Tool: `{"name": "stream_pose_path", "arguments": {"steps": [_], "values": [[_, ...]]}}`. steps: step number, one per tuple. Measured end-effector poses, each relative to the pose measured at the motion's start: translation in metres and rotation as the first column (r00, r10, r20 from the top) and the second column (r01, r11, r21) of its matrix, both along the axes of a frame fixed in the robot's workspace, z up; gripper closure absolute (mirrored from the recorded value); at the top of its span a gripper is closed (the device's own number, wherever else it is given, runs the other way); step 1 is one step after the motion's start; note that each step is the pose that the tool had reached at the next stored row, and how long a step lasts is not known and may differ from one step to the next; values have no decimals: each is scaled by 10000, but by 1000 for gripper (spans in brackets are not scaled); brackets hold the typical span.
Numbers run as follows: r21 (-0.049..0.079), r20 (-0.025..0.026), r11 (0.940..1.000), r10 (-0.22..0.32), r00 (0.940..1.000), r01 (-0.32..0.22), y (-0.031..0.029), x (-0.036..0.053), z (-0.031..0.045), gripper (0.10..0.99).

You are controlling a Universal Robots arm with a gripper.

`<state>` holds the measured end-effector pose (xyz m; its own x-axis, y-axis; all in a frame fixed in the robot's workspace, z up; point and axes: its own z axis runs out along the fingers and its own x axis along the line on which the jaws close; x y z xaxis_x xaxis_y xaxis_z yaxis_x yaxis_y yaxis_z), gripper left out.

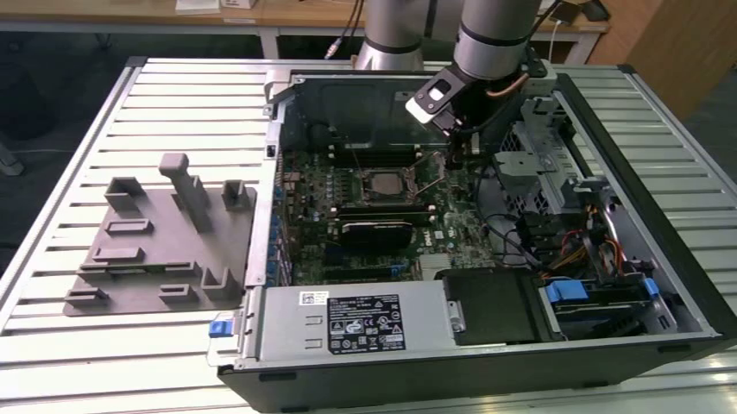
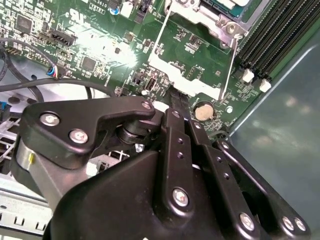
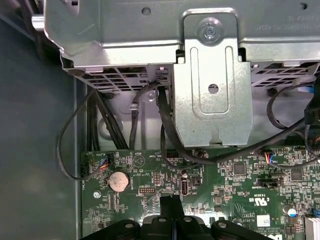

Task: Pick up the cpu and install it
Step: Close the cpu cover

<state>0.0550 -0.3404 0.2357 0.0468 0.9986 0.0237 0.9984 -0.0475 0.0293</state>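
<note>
The cpu appears to lie flat inside the socket, its silvery top facing up within the dark frame, so by my reading it sits where it belongs rather than in the fingers. The gripper hangs just beside the socket, off the edge that faces the exterior view's right, low over the motherboard. In both wrist views its fingers look pressed together into one narrow dark tip with only a thin seam between them, and nothing shows held there. That tip stands close to the socket's thin wire lever and near the coin battery just outside the socket; whether it touches the lever I cannot tell. From the fingers the chip lies toward the exterior view's left, across the socket's frame; being square, it offers no long axis.
</note>
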Motion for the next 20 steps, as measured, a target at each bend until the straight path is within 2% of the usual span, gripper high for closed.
{"name": "stream_pose_path", "arguments": {"steps": [6,9,14,20], "values": [[3,1,10000,-3,10000,3,0,-6,-2,980],[2,0,10000,-2,10000,2,0,-35,-2,980],[1,0,10000,-3,10000,3,0,-132,-2,980],[1,5,10000,-3,10000,3,1,-293,-3,980]]}}
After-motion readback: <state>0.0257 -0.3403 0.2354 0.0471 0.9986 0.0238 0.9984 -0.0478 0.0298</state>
